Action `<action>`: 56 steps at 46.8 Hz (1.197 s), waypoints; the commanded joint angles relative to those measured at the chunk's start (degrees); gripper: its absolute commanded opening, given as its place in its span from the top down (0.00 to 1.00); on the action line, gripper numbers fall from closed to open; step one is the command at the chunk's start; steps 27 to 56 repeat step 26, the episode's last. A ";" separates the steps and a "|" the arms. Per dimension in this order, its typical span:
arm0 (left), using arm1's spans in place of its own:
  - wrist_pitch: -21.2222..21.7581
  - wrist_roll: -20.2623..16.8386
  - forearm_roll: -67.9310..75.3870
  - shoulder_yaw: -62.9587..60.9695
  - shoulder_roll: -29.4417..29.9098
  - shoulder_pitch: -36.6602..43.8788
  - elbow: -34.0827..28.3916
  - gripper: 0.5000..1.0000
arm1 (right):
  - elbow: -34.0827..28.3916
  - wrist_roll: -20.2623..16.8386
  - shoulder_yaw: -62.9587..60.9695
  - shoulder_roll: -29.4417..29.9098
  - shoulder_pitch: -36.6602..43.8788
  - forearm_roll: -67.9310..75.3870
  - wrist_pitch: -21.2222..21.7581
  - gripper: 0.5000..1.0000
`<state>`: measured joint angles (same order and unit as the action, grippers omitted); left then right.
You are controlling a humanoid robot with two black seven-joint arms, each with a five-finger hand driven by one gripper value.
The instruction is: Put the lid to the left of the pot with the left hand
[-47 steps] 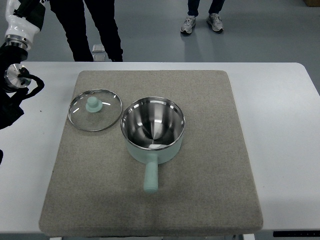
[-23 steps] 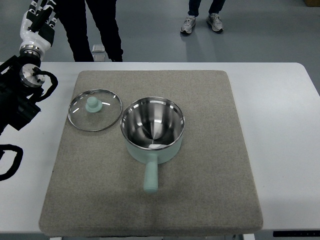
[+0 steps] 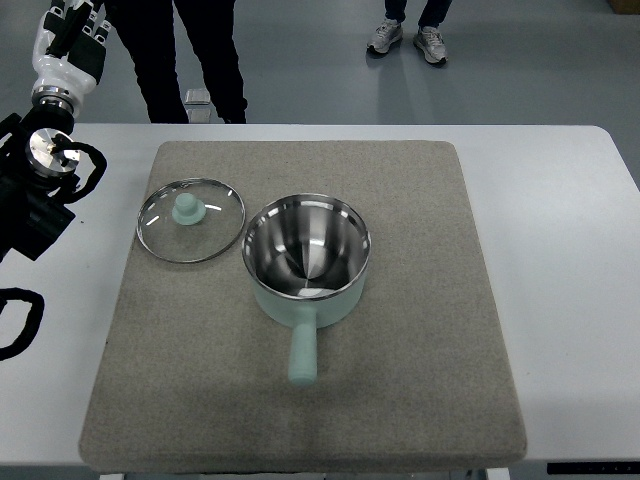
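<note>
A: Where is the glass lid (image 3: 190, 220)?

B: Flat on the grey mat (image 3: 420, 380), knob up, immediately left of the pot (image 3: 305, 257). The two rims nearly touch. The pot stands open, handle toward the near edge of the mat.

A: And the left hand (image 3: 68, 40)?

B: Raised at the top-left corner, beyond the far edge of the white desk (image 3: 570, 250). It is well apart from the lid, up and to the left. The fingers appear relaxed and extended, gripping nothing. The black forearm lies over the desk's left edge.

A: Anything else?

B: Two people stand behind the desk; only their legs (image 3: 185, 60) and shoes (image 3: 405, 40) show.
</note>
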<state>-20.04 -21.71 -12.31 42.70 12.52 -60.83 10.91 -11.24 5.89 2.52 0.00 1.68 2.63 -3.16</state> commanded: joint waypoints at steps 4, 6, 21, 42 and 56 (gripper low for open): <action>0.08 0.00 0.00 0.02 -0.22 0.01 -0.01 0.01 | -0.63 0.00 0.12 0.00 0.26 -0.26 0.17 0.15; 0.09 0.00 -0.08 -0.07 -0.39 0.09 -0.01 0.01 | -0.54 -0.09 0.03 0.00 0.26 -0.26 0.00 0.15; 1.40 0.00 0.18 -0.69 -5.05 0.97 -1.86 0.01 | -0.19 -0.09 0.21 0.00 0.17 0.01 -0.27 0.15; 1.40 0.00 0.18 -0.69 -5.14 1.24 -1.86 0.01 | -0.19 -0.09 0.21 0.00 0.17 0.01 -0.27 0.15; 1.40 0.00 0.18 -0.69 -5.14 1.24 -1.86 0.01 | -0.19 -0.09 0.21 0.00 0.17 0.01 -0.27 0.15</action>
